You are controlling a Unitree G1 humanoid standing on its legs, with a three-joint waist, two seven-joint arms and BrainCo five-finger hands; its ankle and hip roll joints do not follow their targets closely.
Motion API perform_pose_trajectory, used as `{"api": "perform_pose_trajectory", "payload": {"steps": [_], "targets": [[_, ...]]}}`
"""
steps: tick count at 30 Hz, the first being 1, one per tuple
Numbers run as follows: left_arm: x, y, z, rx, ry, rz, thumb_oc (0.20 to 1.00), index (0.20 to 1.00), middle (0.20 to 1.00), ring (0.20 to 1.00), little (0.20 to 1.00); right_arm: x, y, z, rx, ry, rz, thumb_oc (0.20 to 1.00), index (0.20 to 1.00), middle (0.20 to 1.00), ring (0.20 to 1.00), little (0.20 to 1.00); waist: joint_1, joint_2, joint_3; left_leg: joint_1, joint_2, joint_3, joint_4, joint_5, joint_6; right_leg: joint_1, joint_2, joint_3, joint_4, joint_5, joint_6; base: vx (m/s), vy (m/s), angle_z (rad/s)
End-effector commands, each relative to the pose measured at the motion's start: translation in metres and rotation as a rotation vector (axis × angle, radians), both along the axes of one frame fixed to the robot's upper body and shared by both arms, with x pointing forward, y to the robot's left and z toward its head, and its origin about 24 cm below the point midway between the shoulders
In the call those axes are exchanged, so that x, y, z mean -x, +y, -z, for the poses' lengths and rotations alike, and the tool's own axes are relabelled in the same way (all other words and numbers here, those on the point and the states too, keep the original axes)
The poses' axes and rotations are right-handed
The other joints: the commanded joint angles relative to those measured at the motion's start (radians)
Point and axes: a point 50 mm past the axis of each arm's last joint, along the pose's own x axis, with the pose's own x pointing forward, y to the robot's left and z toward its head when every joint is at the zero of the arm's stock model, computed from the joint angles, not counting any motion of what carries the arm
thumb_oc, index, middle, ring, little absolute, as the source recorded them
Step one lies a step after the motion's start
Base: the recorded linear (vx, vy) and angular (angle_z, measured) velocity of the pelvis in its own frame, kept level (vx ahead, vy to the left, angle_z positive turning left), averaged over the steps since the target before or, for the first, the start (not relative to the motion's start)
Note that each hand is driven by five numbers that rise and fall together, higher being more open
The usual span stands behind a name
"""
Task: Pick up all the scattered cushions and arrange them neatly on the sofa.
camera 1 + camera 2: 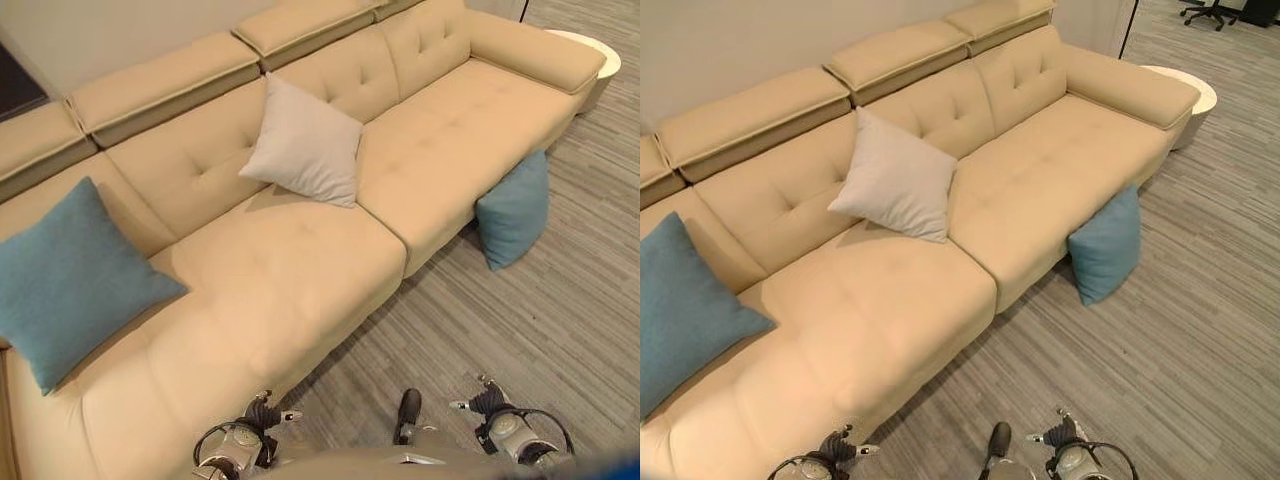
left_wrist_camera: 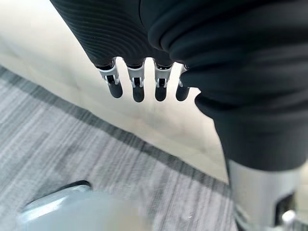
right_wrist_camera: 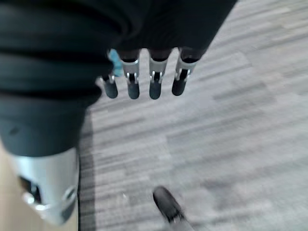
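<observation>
Locate the teal square fabric cushion (image 1: pixel 514 211) on the grey striped carpet floor (image 1: pixel 520 330); it stands on edge, leaning against the front of the long beige tufted leather sofa (image 1: pixel 300 280), at about 1 o'clock from you. Your right hand (image 3: pixel 144 82) hangs released, fingers straight and holding nothing; your left hand (image 2: pixel 139 82) is the same. The right hand is judged nearer. The pale grey square cushion (image 1: pixel 305 140) and a second teal cushion (image 1: pixel 70 280) at 10 o'clock already rest on the sofa.

Matt tufted sofa (image 1: pixel 300 290), cloth cushions (image 1: pixel 305 142)
</observation>
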Motion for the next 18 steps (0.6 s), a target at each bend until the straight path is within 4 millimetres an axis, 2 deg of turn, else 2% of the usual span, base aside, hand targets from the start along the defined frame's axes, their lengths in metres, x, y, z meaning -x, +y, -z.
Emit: {"api": "perform_pose_trajectory", "payload": {"steps": [1,3,5,7,10,12,13,14,15,16,17,18], "targets": [[-0.017,-0.023,-0.003,0.062,-0.054,0.043,1.000,1.000,1.000,1.000,1.000,-0.001,-0.016,-0.005,0.042,-0.017,0.024,1.000,1.000,1.000,1.000,1.000,-0.006,-0.008,0.059,-0.026,0.002,0.068,-0.228,0.004,0.077,0.046,-0.040,0.021,0.071,-0.133,0.123,0.18,-0.162,0.23],[-0.019,-0.025,-0.004,0.063,-0.061,0.055,1.000,1.000,1.000,1.000,1.000,0.006,-0.016,-0.002,0.044,-0.001,0.033,1.000,1.000,1.000,1.000,1.000,0.002,-0.008,0.059,-0.058,-0.032,0.108,-0.358,-0.022,0.094,0.079,-0.027,0.009,0.049,-0.143,0.136,0.22,-0.087,0.31],[-0.018,-0.025,-0.004,0.061,-0.064,0.056,1.000,1.000,1.000,1.000,1.000,0.011,-0.016,0.000,0.048,0.012,0.031,1.000,1.000,1.000,1.000,1.000,0.009,0.005,0.054,-0.084,-0.041,0.141,-0.470,0.051,0.093,0.104,-0.004,0.003,0.038,-0.158,0.141,0.22,-0.039,0.21],[-0.014,-0.022,-0.003,0.062,-0.055,0.045,1.000,1.000,1.000,1.000,1.000,0.011,-0.014,0.000,0.051,0.021,0.021,1.000,1.000,1.000,1.000,1.000,0.033,0.019,0.058,-0.113,-0.056,0.146,-0.532,0.112,0.080,0.133,0.031,0.023,0.039,-0.181,0.140,0.27,0.006,0.16],[0.000,-0.017,0.002,0.052,-0.012,0.010,1.000,1.000,1.000,1.000,1.000,0.013,-0.007,0.003,0.041,0.030,-0.007,1.000,1.000,1.000,1.000,1.000,0.047,0.014,0.040,-0.083,-0.070,0.126,-0.548,0.094,0.100,0.155,0.034,0.039,0.050,-0.200,0.144,0.27,0.061,-0.43],[0.007,-0.013,0.003,0.046,0.006,-0.015,1.000,1.000,1.000,1.000,1.000,0.014,-0.002,0.004,0.030,0.035,-0.025,1.000,1.000,1.000,1.000,1.000,0.057,0.007,0.027,-0.060,-0.078,0.123,-0.556,0.078,0.115,0.160,0.023,0.045,0.084,-0.213,0.153,0.28,0.109,-0.53],[0.008,-0.010,0.003,0.042,0.007,-0.027,1.000,1.000,1.000,1.000,1.000,0.013,0.000,0.004,0.028,0.037,-0.038,1.000,1.000,1.000,1.000,1.000,0.072,0.002,0.015,-0.034,-0.093,0.124,-0.570,0.058,0.135,0.152,0.006,0.048,0.152,-0.219,0.173,0.30,0.180,-0.21],[0.004,-0.006,0.002,0.032,-0.005,-0.028,1.000,1.000,1.000,1.000,1.000,0.009,0.002,0.003,0.027,0.027,-0.054,1.000,1.000,1.000,1.000,1.000,0.072,0.009,0.019,-0.002,-0.094,0.122,-0.574,0.035,0.159,0.094,-0.026,0.049,0.294,-0.202,0.204,0.23,0.152,-0.15],[0.004,-0.006,0.002,0.032,-0.005,-0.028,1.000,1.000,1.000,1.000,1.000,0.009,0.002,0.003,0.027,0.027,-0.054,1.000,1.000,1.000,1.000,1.000,0.073,0.008,0.019,-0.003,-0.095,0.123,-0.574,0.034,0.160,0.089,-0.028,0.051,0.302,-0.205,0.205,0.14,0.148,-0.36],[-0.001,-0.004,-0.001,0.024,-0.026,-0.019,1.000,1.000,1.000,1.000,1.000,0.003,0.003,0.001,0.022,0.009,-0.059,1.000,1.000,1.000,1.000,1.000,0.058,0.022,0.029,0.022,-0.097,0.117,-0.578,0.019,0.177,0.009,-0.055,0.051,0.444,-0.168,0.237,0.08,0.075,-0.25],[-0.004,0.004,-0.003,0.021,-0.033,-0.029,1.000,1.000,1.000,1.000,1.000,0.010,-0.027,-0.003,0.025,0.059,0.008,1.000,1.000,1.000,1.000,1.000,0.043,0.016,0.034,0.032,-0.098,0.115,-0.581,0.014,0.180,-0.026,-0.068,0.060,0.485,-0.137,0.246,0.17,0.062,-0.05],[-0.016,0.007,-0.008,-0.002,-0.066,0.002,1.000,1.000,1.000,1.000,1.000,-0.001,-0.017,-0.006,0.048,-0.019,-0.030,1.000,1.000,1.000,1.000,1.000,0.033,0.026,0.041,0.057,-0.097,0.095,-0.593,0.008,0.186,-0.071,-0.086,0.051,0.481,-0.129,0.226,0.16,-0.024,0.17]]}}
